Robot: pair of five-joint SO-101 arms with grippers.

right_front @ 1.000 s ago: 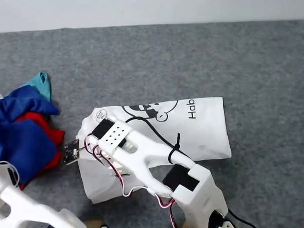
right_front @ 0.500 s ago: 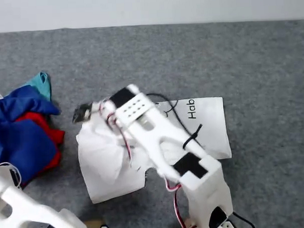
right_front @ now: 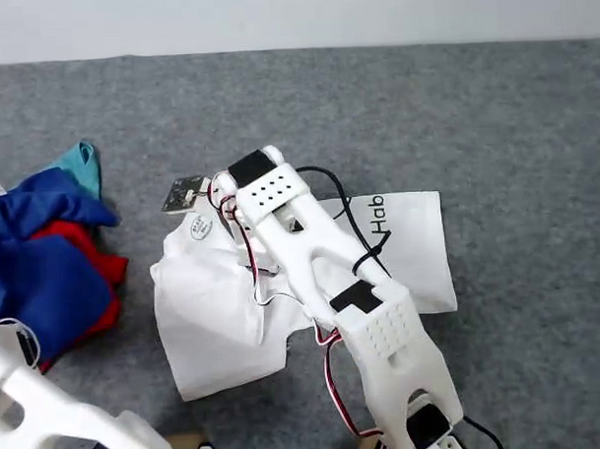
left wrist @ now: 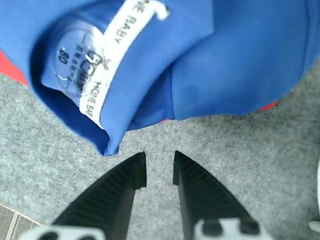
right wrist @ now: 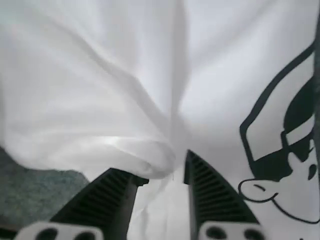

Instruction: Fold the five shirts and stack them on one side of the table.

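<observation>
The teal shirt (right_front: pixel 81 163), the blue shirt (right_front: pixel 36 283) and the red shirt (right_front: pixel 96 263) lie bunched in a heap on the left of the grey table (right_front: pixel 493 119). The left arm (right_front: pixel 50 411) stands just beside this heap. In its wrist view the left hand (left wrist: pixel 159 167) hovers over bare table. Its black fingers (left wrist: pixel 120 185) are released, a narrow gap apart, and grasp nothing. The blue shirt lies just ahead of the fingertips without touching them, its collar turned so that the white neck label (left wrist: pixel 107 65) faces up. Slivers of the red shirt peek out from under the blue cloth on both sides of the hand.

To the right lies the white shirt (right_front: pixel 409 250), well apart from the left hand. The half nearer the heap is crumpled and the half away from it lies flat. The right arm (right_front: pixel 311 254) stretches across it, with a black cable (right_front: pixel 344 208) along its side. The right hand (right wrist: pixel 160 172) is over the middle of the shirt. A raised fold of the white cloth sits between its ribbed fingers (right wrist: pixel 207 190), but the hand is opening and not grasping the shirt. The black printed drawing (right wrist: pixel 285 140) lies just to one side of this hand, and a patch of table shows on the other side.
</observation>
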